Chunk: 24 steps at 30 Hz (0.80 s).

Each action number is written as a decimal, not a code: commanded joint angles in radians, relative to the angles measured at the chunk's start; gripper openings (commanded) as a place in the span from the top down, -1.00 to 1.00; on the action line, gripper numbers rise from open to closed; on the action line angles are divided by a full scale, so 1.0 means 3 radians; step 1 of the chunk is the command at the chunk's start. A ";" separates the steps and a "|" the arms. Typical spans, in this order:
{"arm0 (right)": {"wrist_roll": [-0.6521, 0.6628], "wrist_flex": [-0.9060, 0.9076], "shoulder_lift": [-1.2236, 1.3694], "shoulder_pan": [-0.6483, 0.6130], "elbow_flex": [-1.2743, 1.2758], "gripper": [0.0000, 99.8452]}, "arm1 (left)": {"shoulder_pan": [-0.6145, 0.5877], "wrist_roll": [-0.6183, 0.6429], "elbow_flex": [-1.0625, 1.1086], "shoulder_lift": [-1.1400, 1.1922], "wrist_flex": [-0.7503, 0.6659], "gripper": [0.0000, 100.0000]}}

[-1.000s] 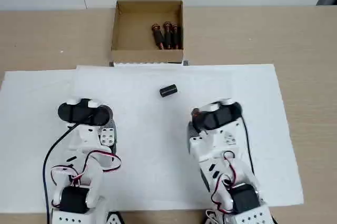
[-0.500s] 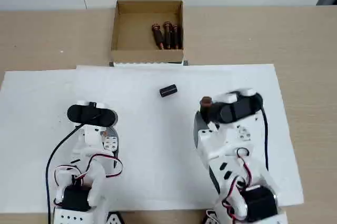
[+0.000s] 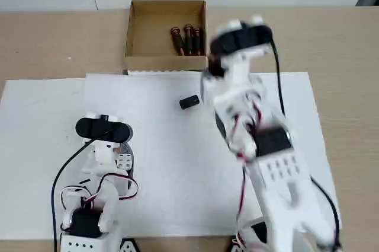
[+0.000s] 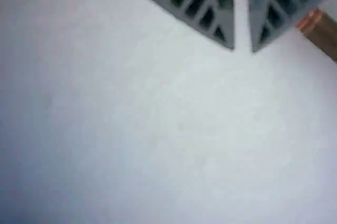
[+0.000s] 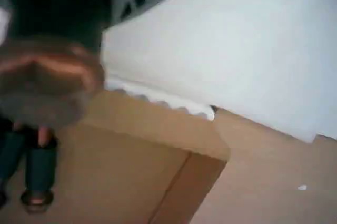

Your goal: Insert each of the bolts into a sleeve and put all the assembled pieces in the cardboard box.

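Right gripper (image 3: 211,66) pinches a blurred bolt (image 5: 47,76) over the cardboard box (image 3: 136,32), at its near right corner (assembled pieces (image 3: 188,40) inside); left gripper (image 4: 242,49), well back from the box, pressed nearly together.

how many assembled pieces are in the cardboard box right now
3 assembled pieces, side by side in the right half of the cardboard box: one left, one middle, one right. The right gripper hangs over its near right corner and may hide another.

Sleeve (image 3: 189,102) on paper (image 3: 166,163), just before box (image 3: 148,32) w/ assemblies (image 3: 188,40).
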 commanded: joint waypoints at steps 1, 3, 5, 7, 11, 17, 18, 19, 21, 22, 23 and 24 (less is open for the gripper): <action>0.0240 -0.0401 0.0719 0.0028 -0.0731 0.99 | 0.0010 -0.0020 -0.0013 -0.0031 0.0010 0.99; 0.0353 -0.0529 0.1148 0.0028 -0.1059 0.99 | 0.0015 -0.0020 -0.0013 -0.0031 0.0010 0.99; 0.0476 -0.0606 0.1573 0.0028 -0.1401 0.99 | 0.0015 -0.0020 -0.0013 -0.0031 0.0010 0.99; 0.0598 -0.0632 0.1987 0.0028 -0.1775 0.99 | 0.0015 -0.0020 -0.0013 -0.0031 0.0010 0.99; 0.0823 -0.0637 0.2790 0.0023 -0.2537 0.99 | 0.0015 -0.0020 -0.0013 -0.0031 0.0010 0.99; 0.1227 -0.0637 0.3905 0.0003 -0.3662 0.99 | 0.0005 -0.0015 -0.0013 -0.0031 0.0010 0.99; 0.1263 -0.0637 0.4058 0.0003 -0.3826 0.99 | 0.0005 -0.0010 -0.0013 -0.0031 0.0010 0.99; 0.1279 -0.0637 0.4202 0.0003 -0.3984 0.99 | 0.0000 -0.0010 -0.0013 -0.0031 0.0010 0.99; 0.1299 -0.0637 0.4468 -0.0003 -0.4286 0.99 | 0.0000 -0.0010 -0.0013 -0.0031 0.0010 0.99; 0.1299 -0.0627 0.4580 -0.0003 -0.4424 0.99 | 0.0000 -0.0010 -0.0013 -0.0031 0.0010 0.99; 0.1299 -0.0616 0.4677 -0.0018 -0.4552 0.99 | 0.0000 -0.0010 -0.0013 -0.0031 0.0010 0.99; 0.1299 -0.0606 0.4774 -0.0028 -0.4670 0.99 | 0.0000 -0.0005 -0.0013 -0.0031 0.0010 0.99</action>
